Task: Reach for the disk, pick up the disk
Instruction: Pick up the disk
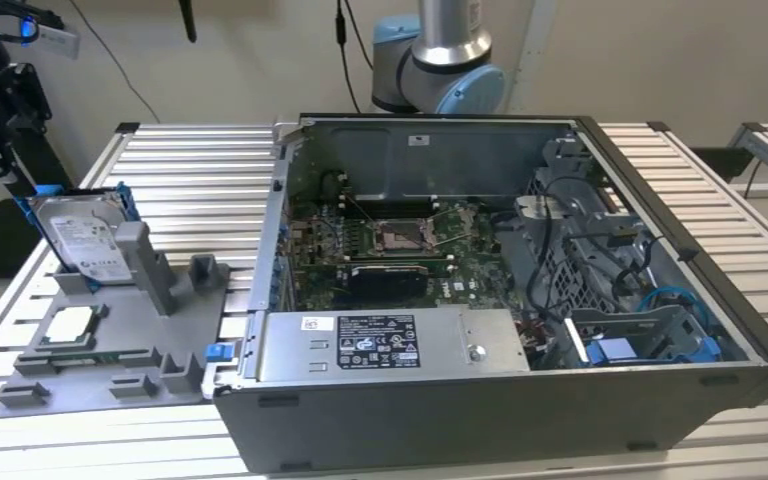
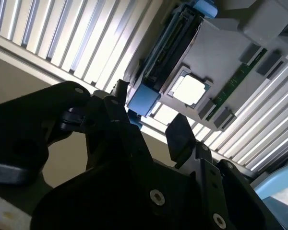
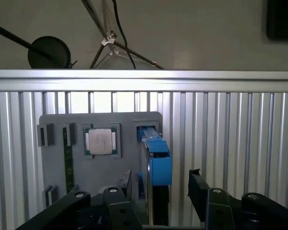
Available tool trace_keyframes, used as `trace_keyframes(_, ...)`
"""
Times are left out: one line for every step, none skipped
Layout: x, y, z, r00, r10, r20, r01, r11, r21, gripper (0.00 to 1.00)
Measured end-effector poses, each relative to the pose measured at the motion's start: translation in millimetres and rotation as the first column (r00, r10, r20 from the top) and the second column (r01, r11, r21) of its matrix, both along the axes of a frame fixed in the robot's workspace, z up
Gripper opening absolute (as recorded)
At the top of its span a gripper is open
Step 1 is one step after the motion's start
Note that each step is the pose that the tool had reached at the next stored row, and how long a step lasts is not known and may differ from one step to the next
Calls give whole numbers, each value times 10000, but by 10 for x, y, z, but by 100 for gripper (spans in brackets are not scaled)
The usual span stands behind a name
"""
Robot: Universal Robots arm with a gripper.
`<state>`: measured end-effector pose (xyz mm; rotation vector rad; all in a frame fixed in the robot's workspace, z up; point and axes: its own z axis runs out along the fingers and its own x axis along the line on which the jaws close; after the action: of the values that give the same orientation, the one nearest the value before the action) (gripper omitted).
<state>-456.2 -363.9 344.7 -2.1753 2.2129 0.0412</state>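
My end effector (image 3: 159, 182), fingers apart, hovers over the upright blue-framed silver metal disk (image 3: 158, 163) in the grey plastic tray (image 3: 125, 129) near the slatted metal surface (image 3: 230, 143) edge.

Soft, even room light, bright glare on the ribbed table (image 2: 62, 43), gripper (image 2: 151, 115) in dark silhouette.

Exterior view: high and well back, angled down over the slatted table (image 1: 197, 160); open computer case (image 1: 464, 440) central, gray tray (image 1: 211, 310) at the exterior view's left.
First wrist view: close, steeply down past the gripper (image 3: 160, 177) onto the gray tray.
Second wrist view: close, tilted, looking obliquely past the gripper's black body.
Shared by all 3: gray tray, disk (image 1: 84, 235), processor chip (image 1: 68, 326), slatted table.
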Motion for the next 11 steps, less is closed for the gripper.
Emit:
trace_keyframes(0, 0, 0, 10000, 0, 0, 0, 10000, 1, 100)
trace_keyframes(0, 0, -1, 10000, 0, 0, 0, 10000, 1, 100)
trace_keyframes(0, 0, -7, 10000, 0, -4, 0, 10000, 1, 100)
trace_keyframes(-1, -1, -19, 10000, 0, -12, 0, 10000, 2, 100)
trace_keyframes(0, -1, -32, 10000, 1, -17, -1, 10000, 0, 100)
trace_keyframes(1, 0, -45, 10000, 2, -19, -2, 10000, 0, 100)
trace_keyframes(4, 0, -58, 10000, 12, -19, -12, 10000, 0, 100)
trace_keyframes(11, -1, -74, 10000, 34, -20, -34, 10000, 0, 100)
trace_keyframes(16, 0, -93, 10000, 59, -19, -59, 10000, 0, 100)
trace_keyframes(21, 0, -112, 10000, 93, -18, -93, 10000, 1, 100)
trace_keyframes(24, 0, -131, 9999, 135, -19, -135, 9999, 1, 100)
